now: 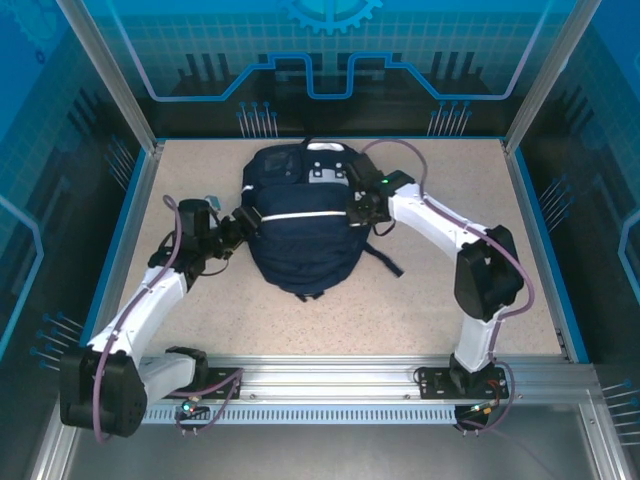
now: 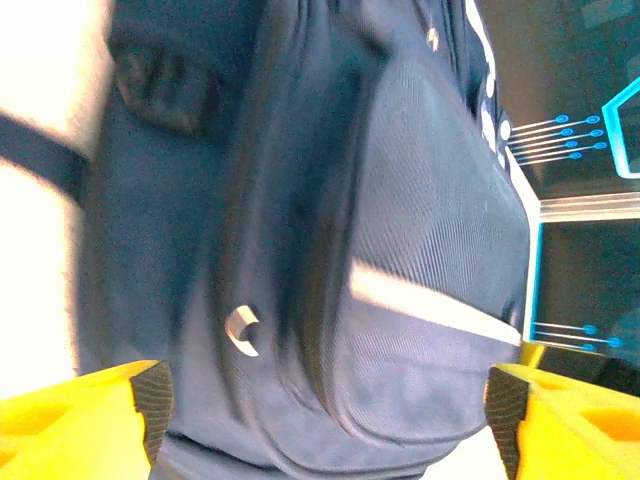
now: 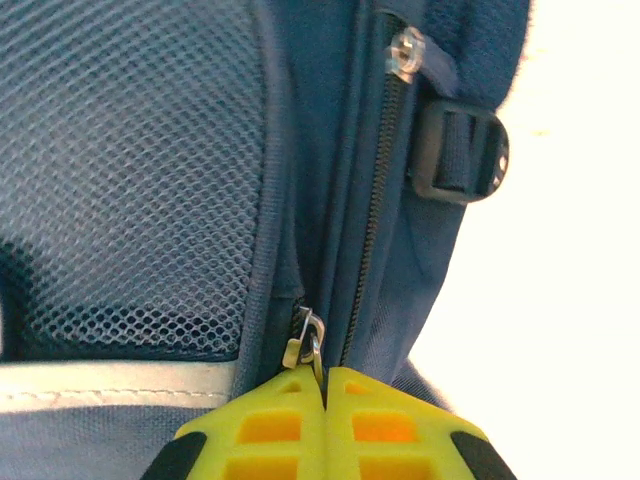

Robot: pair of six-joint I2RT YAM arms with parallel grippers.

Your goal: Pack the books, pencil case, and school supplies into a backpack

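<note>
Item: backpack (image 1: 300,225), navy fabric, lying in the middle of the bench (image 1: 420,300), towards the far side, bulging and rounded. Its interior is not showing, so I cannot tell what it is holding.

Markings: a white stripe (image 1: 300,215) is running across the front from left to right. A light grey patch (image 1: 325,170) is sitting at the far end. Dark straps are trailing off the near right side.

Right side, seen from my right wrist: a mesh pocket (image 3: 130,180) is lying flat against the fabric, with a black buckle (image 3: 460,155) to its right. A line of zipper teeth is running between them, zipped together along the length in view.

Right gripper (image 3: 325,385): I am pressing its yellow fingers together, pinching the lower end of a small metal zipper pull (image 3: 305,345) beside the mesh.

Left gripper (image 2: 325,410): I am holding it against the left side of the backpack, with its fingers (image 2: 80,420) spread wide apart and nothing clamped between them. The navy fabric is bulging between them.
</note>
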